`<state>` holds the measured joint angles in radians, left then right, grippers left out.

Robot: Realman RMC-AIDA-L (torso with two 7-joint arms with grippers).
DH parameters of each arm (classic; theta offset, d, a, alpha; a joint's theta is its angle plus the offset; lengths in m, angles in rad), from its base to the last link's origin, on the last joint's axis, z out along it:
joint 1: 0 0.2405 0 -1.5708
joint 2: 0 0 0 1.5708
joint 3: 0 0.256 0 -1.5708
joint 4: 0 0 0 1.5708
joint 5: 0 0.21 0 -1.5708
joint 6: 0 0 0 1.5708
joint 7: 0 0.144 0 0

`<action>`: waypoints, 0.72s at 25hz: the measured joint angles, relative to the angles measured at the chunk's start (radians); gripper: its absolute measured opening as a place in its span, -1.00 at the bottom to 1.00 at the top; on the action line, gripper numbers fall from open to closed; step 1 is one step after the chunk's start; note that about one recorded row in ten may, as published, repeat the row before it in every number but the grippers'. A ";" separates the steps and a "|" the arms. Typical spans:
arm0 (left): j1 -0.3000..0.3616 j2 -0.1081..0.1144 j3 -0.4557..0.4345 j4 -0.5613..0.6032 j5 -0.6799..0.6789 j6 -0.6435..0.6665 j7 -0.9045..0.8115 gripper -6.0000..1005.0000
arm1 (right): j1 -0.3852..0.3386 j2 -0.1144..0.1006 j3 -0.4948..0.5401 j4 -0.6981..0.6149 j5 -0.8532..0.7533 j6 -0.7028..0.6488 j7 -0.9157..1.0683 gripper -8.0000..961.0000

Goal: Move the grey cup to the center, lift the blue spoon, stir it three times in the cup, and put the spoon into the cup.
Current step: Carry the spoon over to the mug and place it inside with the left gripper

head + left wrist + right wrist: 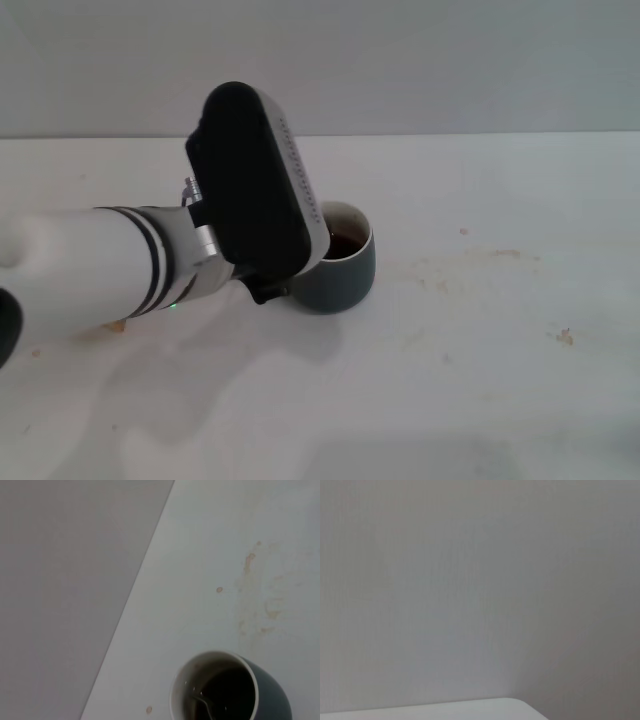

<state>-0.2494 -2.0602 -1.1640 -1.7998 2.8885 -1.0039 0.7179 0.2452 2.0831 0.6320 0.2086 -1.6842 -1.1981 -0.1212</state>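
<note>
The grey cup (343, 266) stands near the middle of the white table and holds dark brown liquid; its handle is hidden. My left gripper (262, 200) hangs over the cup's left side, and its black body covers part of the rim. In the left wrist view the cup (227, 690) shows its cream inside. A thin grey metal piece (202, 703) dips into the liquid there, which looks like the blue spoon's neck. The spoon's pale blue handle is hidden. The right gripper is out of view.
The white table (480, 380) carries faint brown stains (500, 255) to the right of the cup and crumbs (565, 337) further right. A grey wall (400, 60) rises behind the table's far edge. The right wrist view shows only wall and a table corner (470, 710).
</note>
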 joint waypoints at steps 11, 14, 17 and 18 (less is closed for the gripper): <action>-0.042 -0.003 0.057 0.025 -0.002 0.016 0.000 -0.63 | -0.007 0.000 0.000 -0.002 0.000 0.001 0.000 -0.99; -0.032 -0.003 0.072 0.017 -0.002 0.015 0.000 -0.63 | -0.007 0.000 0.000 -0.001 0.000 0.001 0.000 -0.99; -0.015 -0.003 0.074 0.010 -0.002 0.013 -0.001 -0.63 | -0.007 0.000 -0.005 0.000 0.000 0.000 0.000 -0.99; -0.009 -0.002 0.072 0.006 -0.002 0.012 -0.001 -0.63 | -0.005 0.000 -0.011 0.000 0.000 -0.001 0.000 -0.99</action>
<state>-0.2585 -2.0625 -1.0920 -1.7936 2.8867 -0.9917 0.7171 0.2398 2.0831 0.6207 0.2086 -1.6841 -1.1986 -0.1212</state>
